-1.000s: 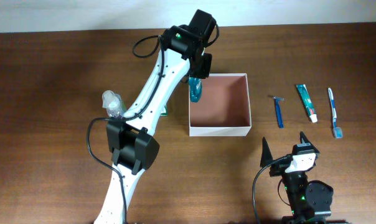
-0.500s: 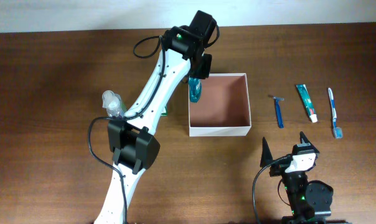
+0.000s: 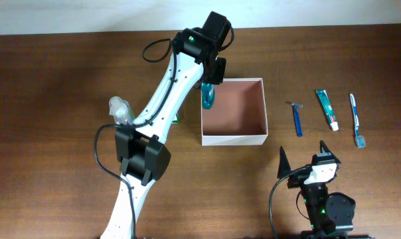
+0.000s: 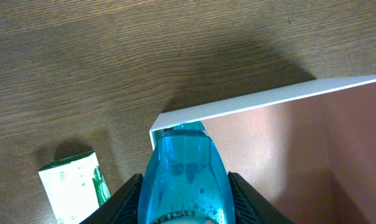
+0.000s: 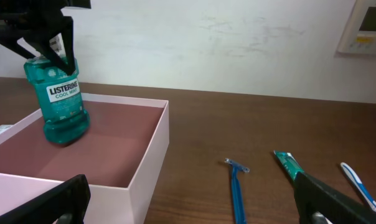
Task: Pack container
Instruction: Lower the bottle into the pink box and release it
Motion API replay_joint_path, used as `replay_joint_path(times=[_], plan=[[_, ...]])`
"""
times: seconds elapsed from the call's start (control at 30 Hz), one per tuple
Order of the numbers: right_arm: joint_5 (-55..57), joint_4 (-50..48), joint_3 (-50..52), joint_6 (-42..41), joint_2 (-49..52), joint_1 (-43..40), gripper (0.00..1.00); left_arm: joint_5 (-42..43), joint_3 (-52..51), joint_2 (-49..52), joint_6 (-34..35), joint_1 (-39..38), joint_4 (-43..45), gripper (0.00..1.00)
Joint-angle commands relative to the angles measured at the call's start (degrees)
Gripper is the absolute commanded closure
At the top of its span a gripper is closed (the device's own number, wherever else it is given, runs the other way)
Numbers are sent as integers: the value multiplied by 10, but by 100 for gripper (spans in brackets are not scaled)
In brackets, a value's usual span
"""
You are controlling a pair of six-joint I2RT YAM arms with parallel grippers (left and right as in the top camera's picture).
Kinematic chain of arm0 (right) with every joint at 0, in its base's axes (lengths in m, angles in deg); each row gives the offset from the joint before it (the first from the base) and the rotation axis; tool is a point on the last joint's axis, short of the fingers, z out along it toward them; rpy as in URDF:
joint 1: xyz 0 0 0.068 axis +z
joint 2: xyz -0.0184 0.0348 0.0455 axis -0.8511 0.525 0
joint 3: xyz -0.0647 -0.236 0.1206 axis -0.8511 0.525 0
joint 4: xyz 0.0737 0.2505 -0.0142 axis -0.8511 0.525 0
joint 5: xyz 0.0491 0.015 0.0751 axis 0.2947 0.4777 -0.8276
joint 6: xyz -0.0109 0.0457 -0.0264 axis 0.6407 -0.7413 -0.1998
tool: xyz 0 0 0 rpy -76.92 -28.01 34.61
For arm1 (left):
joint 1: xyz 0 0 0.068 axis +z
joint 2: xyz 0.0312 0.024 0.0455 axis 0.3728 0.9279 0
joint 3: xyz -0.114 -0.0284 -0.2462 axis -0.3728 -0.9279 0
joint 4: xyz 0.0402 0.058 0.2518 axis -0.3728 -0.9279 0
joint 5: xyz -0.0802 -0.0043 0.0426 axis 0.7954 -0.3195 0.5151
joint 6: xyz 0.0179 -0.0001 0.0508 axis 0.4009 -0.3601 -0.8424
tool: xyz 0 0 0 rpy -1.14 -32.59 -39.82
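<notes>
Container (image 3: 234, 139) sits open-topped near mid-desk, a bit toward the far edge. Left tool (image 3: 210, 85) is clamped on the mouthwash bottle (image 5: 58, 99), which stands slightly tilted in the container's far-left corner; can't tell if it touches the floor. Right tool (image 3: 302, 154) is spread wide and empty near the desk's front edge. Razor (image 3: 297, 118), toothpaste tube (image 3: 326, 109) and toothbrush (image 3: 355, 119) lie side by side toward the right edge. Green-white packet (image 4: 73, 186) lies just outside the container's left wall.
</notes>
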Motion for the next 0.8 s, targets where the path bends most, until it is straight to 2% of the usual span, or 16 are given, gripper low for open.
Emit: replay_joint_path(times=[0.0, 0.03, 0.07, 0.43, 0.47, 0.57, 0.77], plan=[[5, 0, 5, 3, -4, -4, 1, -8, 6, -2, 6, -2, 4, 53], [5, 0, 5, 3, -4, -4, 1, -8, 6, -2, 6, -2, 4, 44], [5, 0, 5, 3, -4, -4, 1, -8, 6, -2, 6, -2, 4, 42], [5, 0, 5, 3, -4, -4, 1, -8, 6, -2, 5, -2, 8, 43], [5, 0, 5, 3, -4, -4, 1, -8, 6, -2, 5, -2, 8, 45], [5, 0, 5, 3, -4, -4, 1, -8, 6, -2, 5, -2, 8, 64], [5, 0, 5, 3, -4, -4, 1, -8, 6, -3, 3, -2, 8, 66]])
